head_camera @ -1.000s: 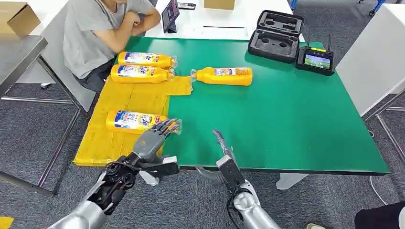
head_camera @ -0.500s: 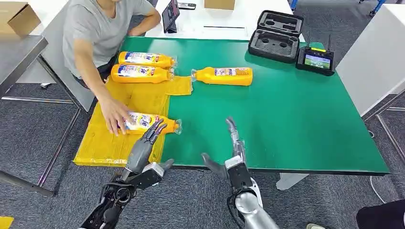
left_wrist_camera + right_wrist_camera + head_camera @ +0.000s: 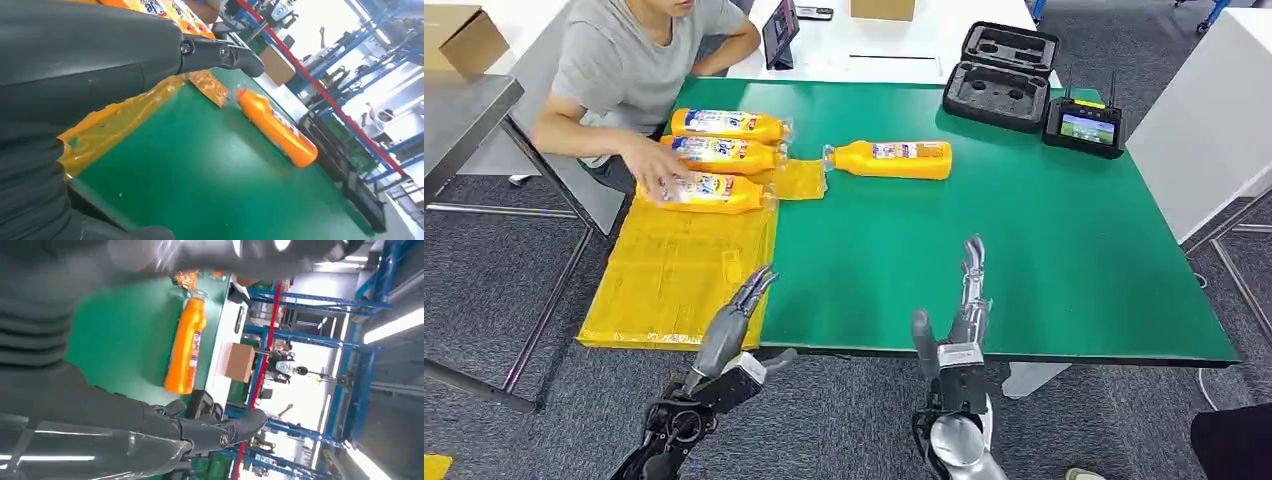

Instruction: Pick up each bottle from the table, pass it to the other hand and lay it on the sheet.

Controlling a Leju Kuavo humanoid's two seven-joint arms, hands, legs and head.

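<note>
A person's hand (image 3: 646, 168) covers part of the nearest bottle (image 3: 709, 192); the bottle labels' print is too small to read.

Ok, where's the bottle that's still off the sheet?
In the head view the bottle lies on its side on the green table, far centre, just right of the yellow sheet, cap toward it.

Four orange bottles with printed labels lie on their sides. Three lie side by side on the far end of the yellow sheet (image 3: 674, 270): the farthest bottle (image 3: 729, 125), the middle bottle (image 3: 719, 153) and the nearest bottle (image 3: 709, 192). The fourth bottle (image 3: 891, 159) lies on the green desk (image 3: 1024, 250) just beside the sheet's far corner, its cap toward the sheet.
</note>
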